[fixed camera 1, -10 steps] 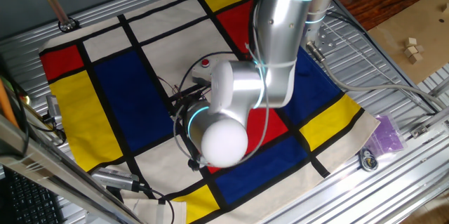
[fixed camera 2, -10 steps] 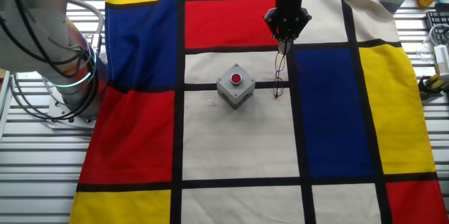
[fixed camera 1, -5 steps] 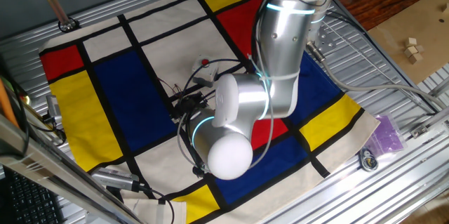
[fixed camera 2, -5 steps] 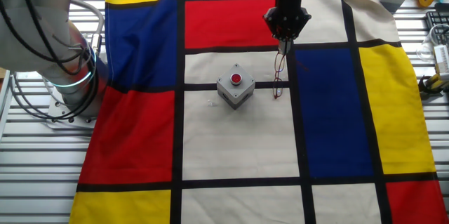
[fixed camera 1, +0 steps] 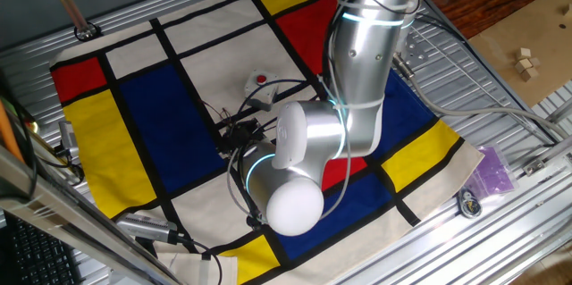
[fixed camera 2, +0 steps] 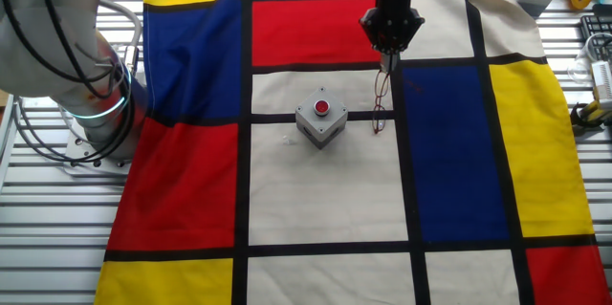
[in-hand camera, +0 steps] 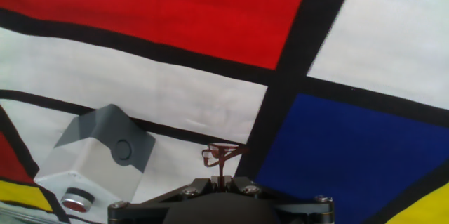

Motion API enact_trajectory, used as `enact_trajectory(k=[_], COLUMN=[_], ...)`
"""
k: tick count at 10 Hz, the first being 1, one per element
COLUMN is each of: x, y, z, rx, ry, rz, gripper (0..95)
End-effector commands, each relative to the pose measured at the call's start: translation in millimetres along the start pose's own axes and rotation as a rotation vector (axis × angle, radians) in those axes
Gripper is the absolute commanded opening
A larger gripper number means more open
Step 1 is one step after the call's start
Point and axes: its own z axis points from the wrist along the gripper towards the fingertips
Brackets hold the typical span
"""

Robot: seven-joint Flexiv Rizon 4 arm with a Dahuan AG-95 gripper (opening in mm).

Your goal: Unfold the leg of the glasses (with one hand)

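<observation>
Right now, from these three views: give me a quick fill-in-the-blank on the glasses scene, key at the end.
1. The hand pinches one thin leg of the ____, which hang below it.
2. The grey box beside the glasses carries a ____ button on top.
3. In the other fixed view, the glasses lie along the black stripe between the white panel and the ____ panel of the cloth.

Missing words: glasses; red; blue

Matt cloth point(fixed camera 2: 316, 190), thin wire glasses point(fixed camera 2: 380, 104)
</observation>
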Motion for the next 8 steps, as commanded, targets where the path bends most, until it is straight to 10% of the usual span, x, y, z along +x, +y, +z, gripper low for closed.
enact_trajectory(k=[1,7,8], x=[1.1,2.2,2.2], y=[-0.5,-2.9,-2.9], z=[-3.2,-8.7,-8.7], rx=[-0.003,-0.001,0.001], ry=[-0.003,-0.004,-0.005], rz=[0.004,0.016,0.015], gripper=[0.0,0.0,19.0])
